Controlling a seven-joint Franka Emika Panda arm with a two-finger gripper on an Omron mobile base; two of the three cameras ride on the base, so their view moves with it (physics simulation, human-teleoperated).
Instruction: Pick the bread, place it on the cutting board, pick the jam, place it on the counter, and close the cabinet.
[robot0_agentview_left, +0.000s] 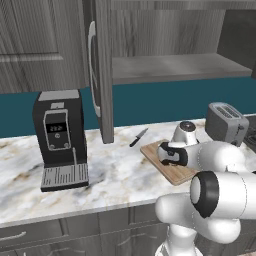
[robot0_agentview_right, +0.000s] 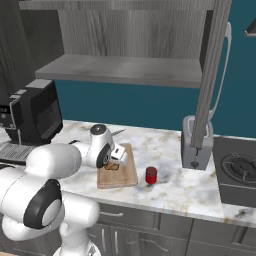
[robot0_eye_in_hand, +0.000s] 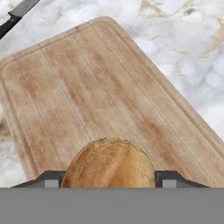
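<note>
The golden-brown bread (robot0_eye_in_hand: 109, 164) sits between the two dark fingertips of my gripper (robot0_eye_in_hand: 109, 179), which press against its sides just above the wooden cutting board (robot0_eye_in_hand: 87, 87). From the base views, the gripper (robot0_agentview_left: 167, 155) (robot0_agentview_right: 117, 157) hangs low over the cutting board (robot0_agentview_left: 175, 175) (robot0_agentview_right: 125, 177) on the marble counter (robot0_agentview_left: 115, 170). The red jam (robot0_agentview_right: 151, 175) stands on the counter just right of the board. The upper cabinet has its door (robot0_agentview_left: 102, 75) (robot0_agentview_right: 212, 75) swung open, edge toward me, and its shelf is bare.
A knife (robot0_agentview_left: 138, 137) (robot0_eye_in_hand: 17, 13) lies on the counter behind the board. A toaster (robot0_agentview_left: 226, 122) (robot0_agentview_right: 196, 145) stands to the right and a black coffee machine (robot0_agentview_left: 59, 135) (robot0_agentview_right: 35, 112) to the left. A stove (robot0_agentview_right: 240, 170) borders the counter's right end.
</note>
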